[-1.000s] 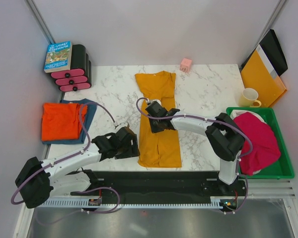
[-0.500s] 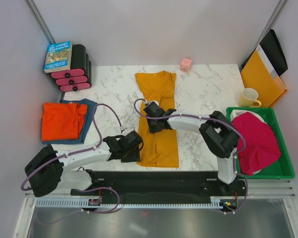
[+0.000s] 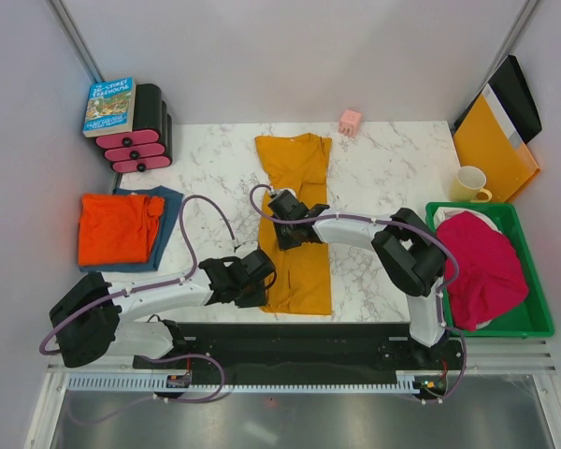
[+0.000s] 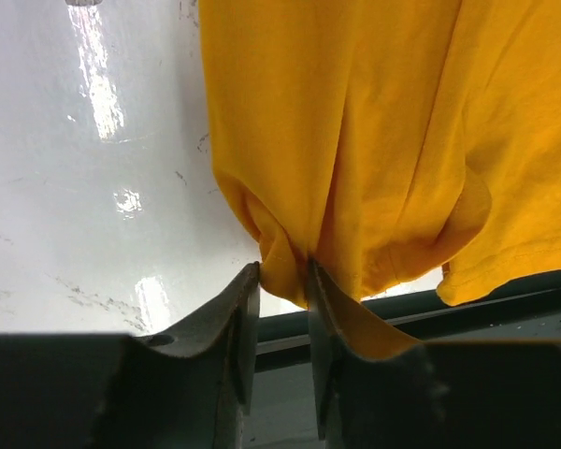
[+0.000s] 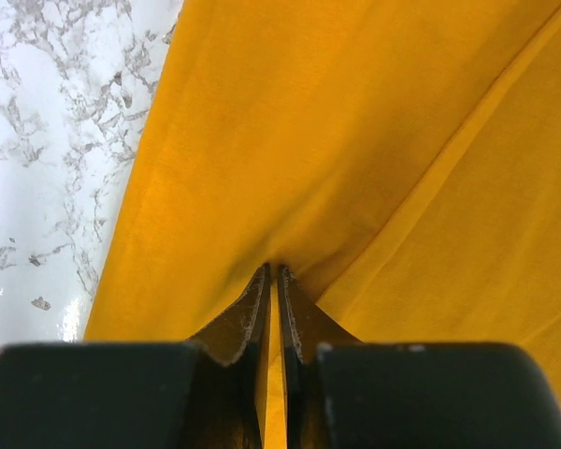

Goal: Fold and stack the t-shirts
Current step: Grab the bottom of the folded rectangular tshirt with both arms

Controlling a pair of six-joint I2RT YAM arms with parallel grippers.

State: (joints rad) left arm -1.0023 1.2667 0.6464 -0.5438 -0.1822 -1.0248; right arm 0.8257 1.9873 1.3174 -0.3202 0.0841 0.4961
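Gripping one shirt of four

T-shirts, four: mustard-yellow shirt (image 3: 294,164) lengthwise mid-table; red-orange shirt (image 3: 117,227) folded atop blue shirt (image 3: 168,210), left; magenta shirt (image 3: 481,262) heaped in green bin (image 3: 538,318), right. White marble table (image 3: 383,187), pale walls. Left gripper (image 4: 282,276) clamped on the mustard-yellow shirt's near-left hem; right gripper (image 5: 273,271) pinched on a fold in from its left edge, mid-length.

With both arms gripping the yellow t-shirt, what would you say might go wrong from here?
The left fingers pinch only a small bunch of the yellow t-shirt hem, so it may slip out mid-fold. That hem sits at the table near edge, where it might drag off. The right fingers grip a fold farther up; uneven pulling may skew it.
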